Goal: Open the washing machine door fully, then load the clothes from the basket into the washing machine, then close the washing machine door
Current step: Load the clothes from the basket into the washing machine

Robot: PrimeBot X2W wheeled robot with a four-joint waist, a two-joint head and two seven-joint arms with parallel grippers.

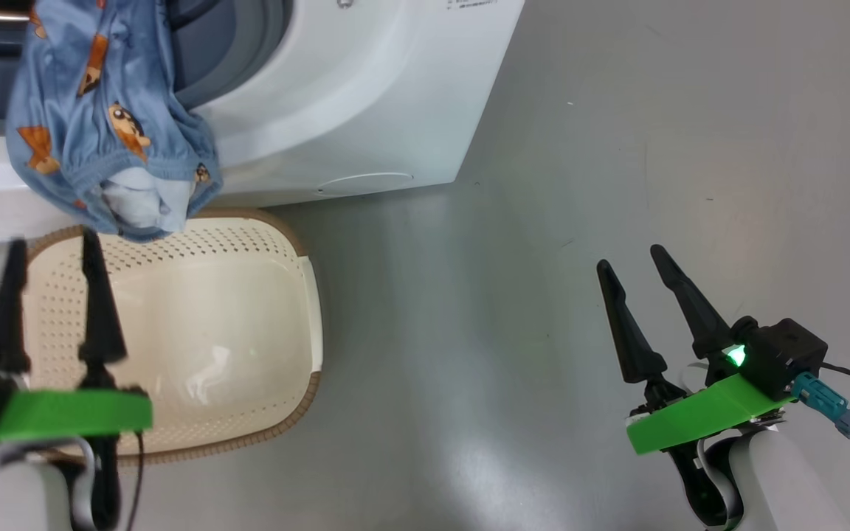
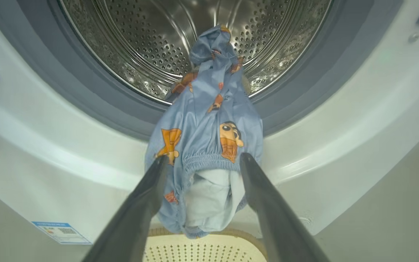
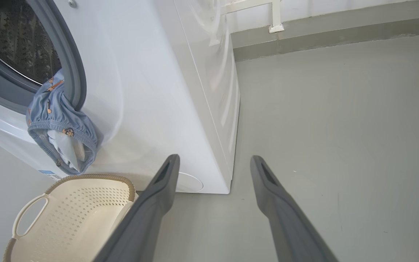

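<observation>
Clothes (image 1: 108, 125) draped over bottom lip of washing machine (image 1: 366, 96) opening, top end in drum (image 2: 140, 43), rest dangling (waistband lowest) above basket (image 1: 174, 258) back rim. Left gripper (image 1: 54, 240) spread, holding nothing, over basket; right gripper (image 1: 630, 257) spread, empty, over floor (image 1: 469, 332).

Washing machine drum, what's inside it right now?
One end of the clothes reaches inside the washing machine; the rest hangs out over the basket. Bare steel drum shows elsewhere. Its floor behind the cloth is hidden.
</observation>
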